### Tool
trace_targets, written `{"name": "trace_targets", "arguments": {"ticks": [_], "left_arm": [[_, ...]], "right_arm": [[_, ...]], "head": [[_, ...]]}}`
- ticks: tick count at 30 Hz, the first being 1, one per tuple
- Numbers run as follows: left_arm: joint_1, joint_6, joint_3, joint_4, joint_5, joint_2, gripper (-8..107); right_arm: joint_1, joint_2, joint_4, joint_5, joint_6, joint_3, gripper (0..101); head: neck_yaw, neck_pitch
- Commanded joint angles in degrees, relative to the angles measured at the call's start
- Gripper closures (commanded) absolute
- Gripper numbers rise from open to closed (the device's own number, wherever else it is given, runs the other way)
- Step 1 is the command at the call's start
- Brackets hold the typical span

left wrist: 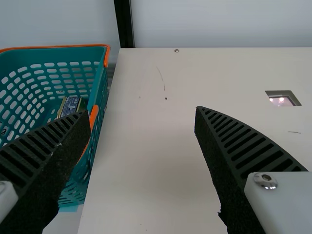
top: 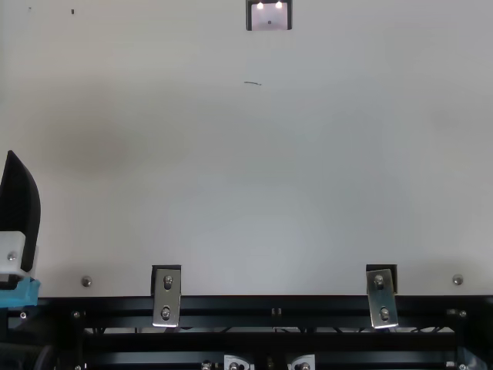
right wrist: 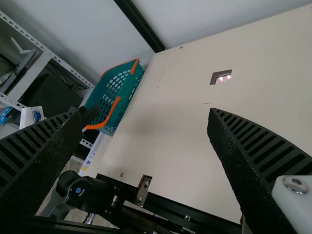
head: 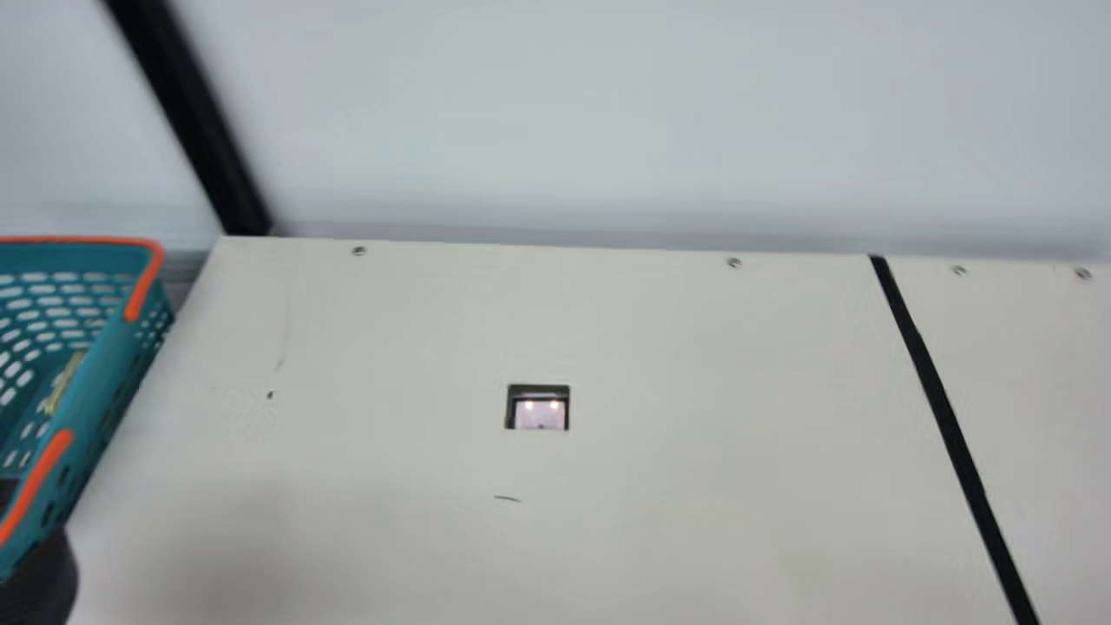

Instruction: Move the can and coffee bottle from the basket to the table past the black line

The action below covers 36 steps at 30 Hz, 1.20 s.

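- Left gripper [top: 19,204]: level with the table's near left edge, pointing far; fingers spread wide, nothing between them.
- Right gripper [right wrist: 146,113]: fingers wide apart, holding nothing.
- Basket [head: 113,360]: beside the left edge of the table [head: 608,330], farther out than the left gripper.
- Small blue-and-yellow item [left wrist: 71,105]: in basket, left and far of left gripper; can or bottle, cannot tell.
- Black line [head: 940,399]: well right of basket.
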Motion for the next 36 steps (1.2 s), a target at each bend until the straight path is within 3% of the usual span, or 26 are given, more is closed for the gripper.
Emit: {"name": "trace_targets", "arguments": {"ticks": [1, 8, 20, 36], "left_arm": [[0.00, 0.00, 0.00, 0.00, 0.00, 0.00, 9], [0.00, 0.00, 0.00, 0.00, 0.00, 0.00, 9], [0.00, 0.00, 0.00, 0.00, 0.00, 0.00, 9], [0.00, 0.00, 0.00, 0.00, 0.00, 0.00, 9]], "right_arm": [[0.00, 0.00, 0.00, 0.00, 0.00, 0.00, 0], [0.00, 0.00, 0.00, 0.00, 0.00, 0.00, 0], [0.00, 0.00, 0.00, 0.00, 0.00, 0.00, 0], [0.00, 0.00, 0.00, 0.00, 0.00, 0.00, 0]], "head": [[3.58, -2.01], [17.55, -5.42], [38.37, -6.45], [38.37, -6.45]]}}
